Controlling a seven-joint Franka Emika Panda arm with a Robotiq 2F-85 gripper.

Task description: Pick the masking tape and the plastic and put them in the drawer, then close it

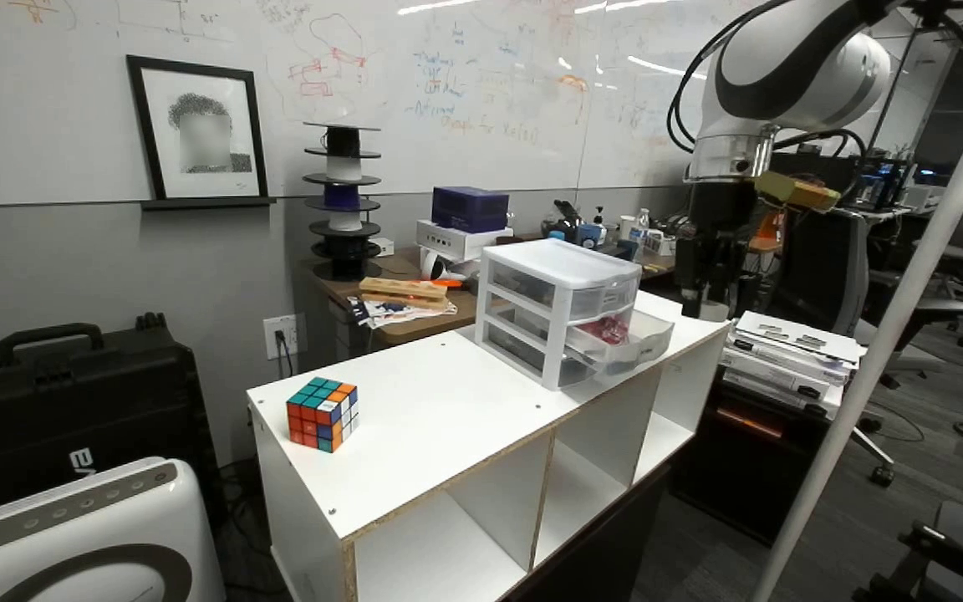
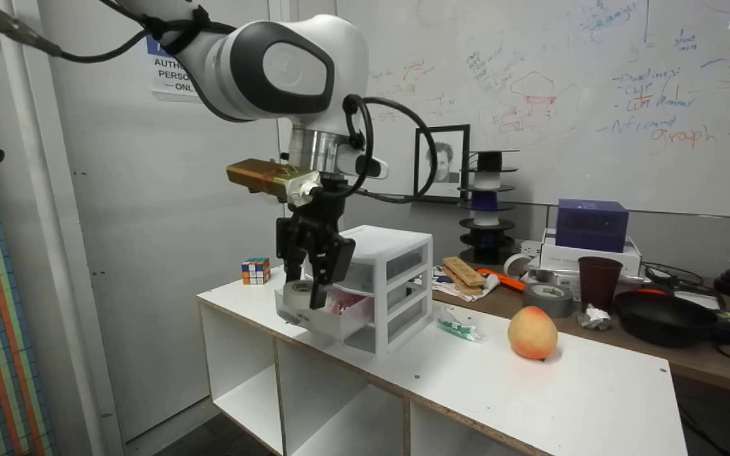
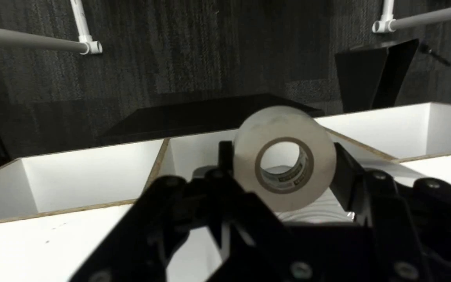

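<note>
My gripper is shut on a whitish roll of masking tape, held flat between the fingers; the roll shows large in the wrist view. The drawer is pulled out of the middle of a small white drawer unit. A red plastic packet lies in the drawer; it also shows in an exterior view. A green and transparent plastic packet lies on the shelf top beside the unit. The tape is near the drawer's front; I cannot tell whether it is directly over it.
The unit stands on a white open-cubby shelf. A Rubik's cube sits at one end, a peach-like fruit on the other side of the unit. A desk behind holds a grey tape roll, cup and pan.
</note>
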